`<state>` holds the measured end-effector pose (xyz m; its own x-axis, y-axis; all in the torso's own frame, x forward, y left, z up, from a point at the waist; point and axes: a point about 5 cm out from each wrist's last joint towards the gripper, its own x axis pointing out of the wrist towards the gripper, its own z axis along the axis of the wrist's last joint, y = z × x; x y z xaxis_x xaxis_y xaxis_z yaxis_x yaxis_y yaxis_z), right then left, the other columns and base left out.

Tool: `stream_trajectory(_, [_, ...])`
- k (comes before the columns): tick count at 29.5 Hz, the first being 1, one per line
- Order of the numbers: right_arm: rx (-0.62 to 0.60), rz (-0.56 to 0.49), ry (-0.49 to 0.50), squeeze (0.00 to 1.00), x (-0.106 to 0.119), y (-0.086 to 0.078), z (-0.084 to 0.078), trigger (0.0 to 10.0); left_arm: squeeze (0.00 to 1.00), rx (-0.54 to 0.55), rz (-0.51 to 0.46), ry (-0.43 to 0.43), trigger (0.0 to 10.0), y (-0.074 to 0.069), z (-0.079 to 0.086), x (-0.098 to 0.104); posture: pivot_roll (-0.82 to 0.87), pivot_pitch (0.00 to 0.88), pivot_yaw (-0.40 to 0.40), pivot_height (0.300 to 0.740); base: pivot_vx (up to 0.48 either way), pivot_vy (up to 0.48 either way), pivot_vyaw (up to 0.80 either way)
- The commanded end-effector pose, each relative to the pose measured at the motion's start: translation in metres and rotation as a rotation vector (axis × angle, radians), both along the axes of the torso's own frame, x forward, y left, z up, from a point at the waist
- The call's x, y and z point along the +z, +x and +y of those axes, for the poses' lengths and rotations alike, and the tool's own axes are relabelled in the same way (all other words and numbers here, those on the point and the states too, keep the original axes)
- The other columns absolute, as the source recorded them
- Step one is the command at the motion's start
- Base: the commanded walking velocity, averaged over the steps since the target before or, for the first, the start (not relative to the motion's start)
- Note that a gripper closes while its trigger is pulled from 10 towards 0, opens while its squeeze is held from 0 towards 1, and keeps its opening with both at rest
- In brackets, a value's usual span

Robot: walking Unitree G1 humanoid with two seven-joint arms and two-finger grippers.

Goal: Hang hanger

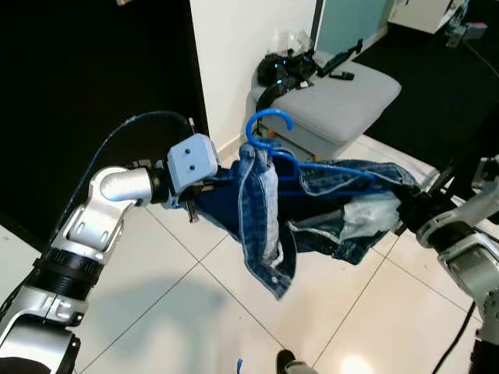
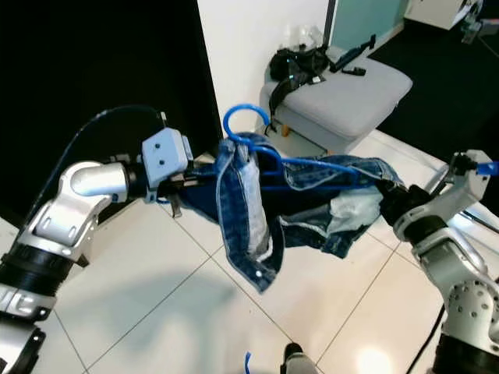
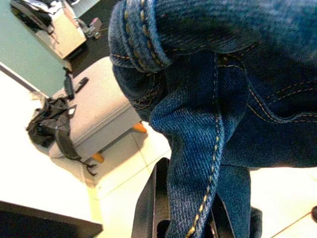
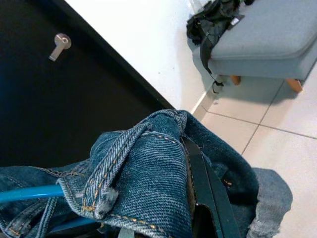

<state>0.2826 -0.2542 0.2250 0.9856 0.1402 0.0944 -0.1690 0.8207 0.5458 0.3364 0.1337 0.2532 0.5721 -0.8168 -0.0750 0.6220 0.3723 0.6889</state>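
Observation:
A blue plastic hanger point(image 1: 267, 118) sits inside the open waist of a pair of blue jeans point(image 1: 263, 226), held in the air above the tiled floor. Its hook points up. My left gripper point(image 1: 199, 195) grips the left end of the bundle; in the left wrist view denim is pinched between its black fingers point(image 3: 150, 208). At the right end, my right gripper point(image 1: 405, 209) is shut on the denim, with the cloth folded over its finger point(image 4: 204, 188). The blue hanger bar point(image 4: 29, 193) runs off beside it. The open front flap of the waistband hangs down in the middle.
A grey padded bench point(image 1: 347, 97) stands behind the hanger with a black bag point(image 1: 287, 70) on it. A tall black door point(image 1: 86, 78) with a metal knob point(image 4: 59, 44) is at the left, beside a white wall point(image 1: 242, 47). White floor tiles point(image 1: 171, 312) lie below.

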Motion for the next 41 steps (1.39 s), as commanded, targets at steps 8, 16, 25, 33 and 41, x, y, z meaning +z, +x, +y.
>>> stream_trajectory(8, [-0.035,-0.005,-0.005,0.0,0.008,0.011,0.001,0.0,0.0,0.01,-0.075,0.02,10.0,-0.005,-0.002,-0.009,0.01,0.219,0.017,0.74,0.0,0.0,0.0])
stream_trajectory(16, [-0.24,0.015,-0.011,0.0,0.011,0.011,-0.033,0.0,0.0,-0.044,-0.125,0.039,10.0,-0.015,-0.003,-0.006,0.01,0.225,0.013,0.74,0.0,0.0,0.0])
stream_trajectory(25, [-0.378,0.072,-0.001,0.0,0.003,0.009,-0.052,0.0,0.0,-0.109,-0.16,-0.032,10.0,-0.025,-0.011,0.002,0.02,0.228,0.012,0.74,0.0,0.0,0.0])
stream_trajectory(33, [-0.419,0.061,0.011,0.0,0.007,0.01,-0.058,0.0,0.0,-0.116,-0.167,0.044,10.0,-0.026,-0.015,-0.01,0.02,0.235,0.016,0.74,0.0,0.0,0.0])
stream_trajectory(41, [-0.396,0.005,0.017,0.0,0.024,0.013,-0.051,0.0,0.0,0.004,-0.188,0.207,10.0,-0.014,-0.007,-0.027,0.01,0.223,0.018,0.74,0.0,0.0,0.0])
